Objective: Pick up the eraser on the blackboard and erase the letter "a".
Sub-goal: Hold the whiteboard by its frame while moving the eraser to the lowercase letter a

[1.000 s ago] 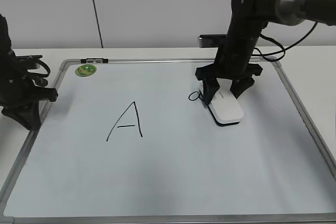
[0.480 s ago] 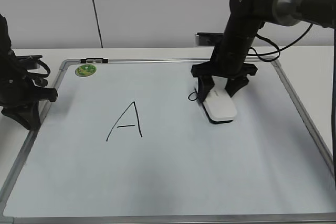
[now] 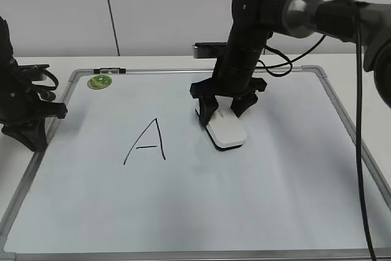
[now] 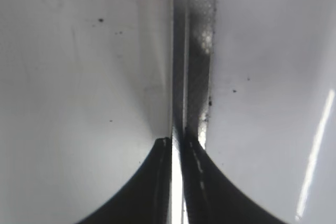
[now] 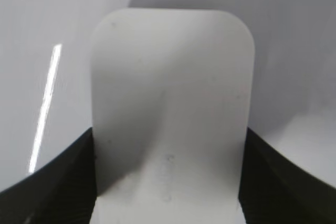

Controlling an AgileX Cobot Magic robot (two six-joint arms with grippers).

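Clamped between the right gripper (image 3: 223, 107) fingers, the eraser (image 3: 225, 131) protrudes forward.

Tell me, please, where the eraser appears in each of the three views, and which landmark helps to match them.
Exterior view: the eraser lies on the whiteboard, centre-right, under the right gripper.
Left wrist view: not in it.
Right wrist view: the eraser fills the centre, between the dark fingers.
Shared landmark: the right gripper's fingers beside the eraser.

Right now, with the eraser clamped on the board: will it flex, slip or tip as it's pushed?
The eraser looks like a rigid block, so probably no flex. Right gripper grips its smooth sides; slip seems possible. Low and flat on the whiteboard, it should slide rather than tip.
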